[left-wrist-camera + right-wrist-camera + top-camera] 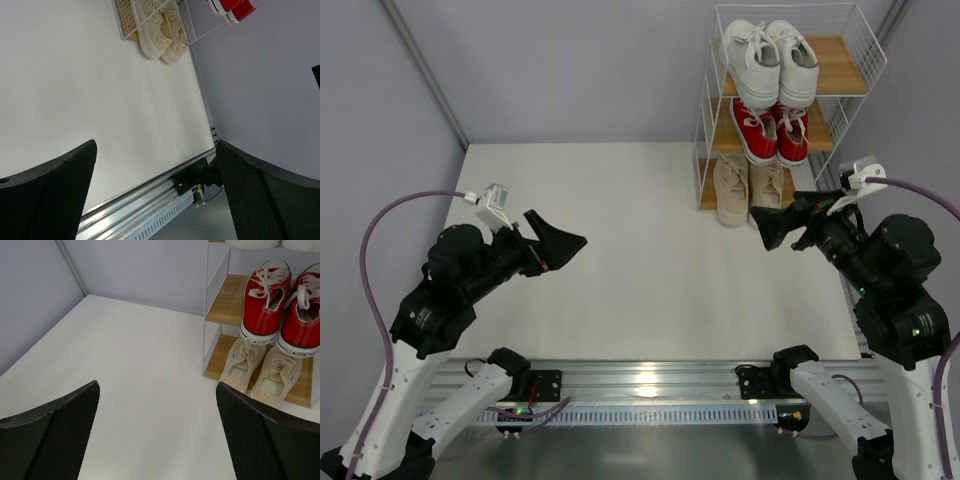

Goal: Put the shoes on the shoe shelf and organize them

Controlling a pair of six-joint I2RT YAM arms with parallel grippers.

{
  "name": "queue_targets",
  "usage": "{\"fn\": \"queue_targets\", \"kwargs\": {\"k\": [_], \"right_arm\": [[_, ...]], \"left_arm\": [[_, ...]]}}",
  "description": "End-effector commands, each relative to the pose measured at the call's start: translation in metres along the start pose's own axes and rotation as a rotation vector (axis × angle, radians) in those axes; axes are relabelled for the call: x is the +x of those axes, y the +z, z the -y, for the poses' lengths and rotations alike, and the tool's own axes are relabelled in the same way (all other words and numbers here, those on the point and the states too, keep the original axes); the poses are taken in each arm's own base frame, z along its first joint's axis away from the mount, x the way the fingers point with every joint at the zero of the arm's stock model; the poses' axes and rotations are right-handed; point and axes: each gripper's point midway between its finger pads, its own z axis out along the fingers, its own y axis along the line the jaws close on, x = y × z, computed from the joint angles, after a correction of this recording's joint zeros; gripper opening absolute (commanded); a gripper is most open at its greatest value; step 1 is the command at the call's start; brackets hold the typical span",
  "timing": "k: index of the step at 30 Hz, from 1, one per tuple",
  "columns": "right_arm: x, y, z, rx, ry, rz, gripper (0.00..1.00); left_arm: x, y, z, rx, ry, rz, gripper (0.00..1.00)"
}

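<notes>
The shoe shelf (842, 68) stands at the back right of the white table. A white pair (770, 55) is on its top board, a red pair (770, 132) on the middle board, and a beige pair (748, 188) at the bottom with heels sticking out. My left gripper (565, 245) hovers over the table's left side, open and empty (156, 145). My right gripper (770, 225) hangs just in front of the beige pair, open and empty (157, 385). The right wrist view shows the red shoes (282, 300) above the beige shoes (260, 372).
An aluminium rail (650, 385) with both arm bases runs along the table's near edge. Lilac walls close in the back and sides, with a metal post (425, 75) at the back left. The shelf's wire side (216, 275) faces the table's middle.
</notes>
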Motion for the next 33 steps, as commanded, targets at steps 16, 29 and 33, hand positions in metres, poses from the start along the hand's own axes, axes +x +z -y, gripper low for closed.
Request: {"fn": "queue_targets", "kwargs": {"k": [16, 29, 33], "right_arm": [[0.000, -0.088, 0.011, 0.183, 0.100, 0.054, 0.98], [-0.021, -0.107, -0.002, 0.130, 0.072, 0.132, 0.98], [-0.032, -0.119, -0.007, 0.115, 0.059, 0.189, 0.98]], "left_arm": [[-0.004, 0.012, 0.012, 0.057, 0.038, -0.007, 1.00], [-0.010, -0.003, 0.002, 0.002, 0.083, 0.038, 1.00], [-0.010, -0.003, 0.001, 0.004, 0.084, 0.041, 1.00]]}}
